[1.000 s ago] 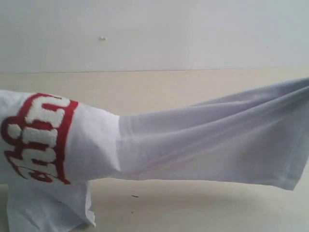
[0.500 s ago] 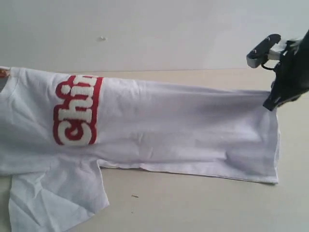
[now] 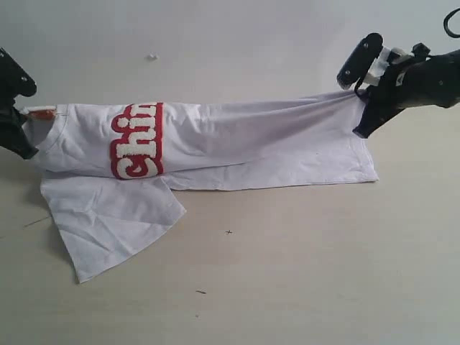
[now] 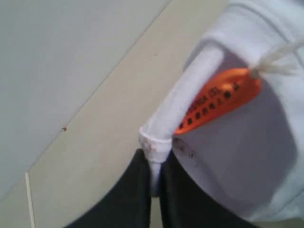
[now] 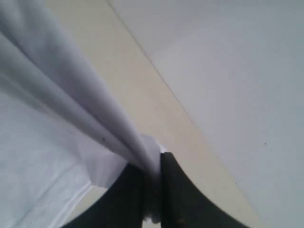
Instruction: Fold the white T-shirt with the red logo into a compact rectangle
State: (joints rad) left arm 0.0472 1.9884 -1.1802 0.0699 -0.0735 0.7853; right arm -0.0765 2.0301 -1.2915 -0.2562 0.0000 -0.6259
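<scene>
The white T-shirt [image 3: 244,144] is stretched sideways across the table, folded lengthwise, with a sleeve [image 3: 108,215] spread out toward the front left. The red logo [image 3: 136,140] shows near its left end, partly wrapped over the fold. My left gripper [image 3: 25,133] is shut on the collar [image 4: 156,142] beside the orange neck tag [image 4: 218,97]. At the other end, my right gripper [image 3: 363,115] is shut on the bunched hem [image 5: 147,161]. Both ends are raised slightly off the table.
The beige table [image 3: 287,273] runs wide in front of the shirt. A pale wall [image 3: 215,36] stands behind it. Small dark specks [image 3: 228,232] lie on the tabletop.
The shirt has come down from close in front of the camera to low over the table and farther back. Both grippers now show at its ends, holding it.
</scene>
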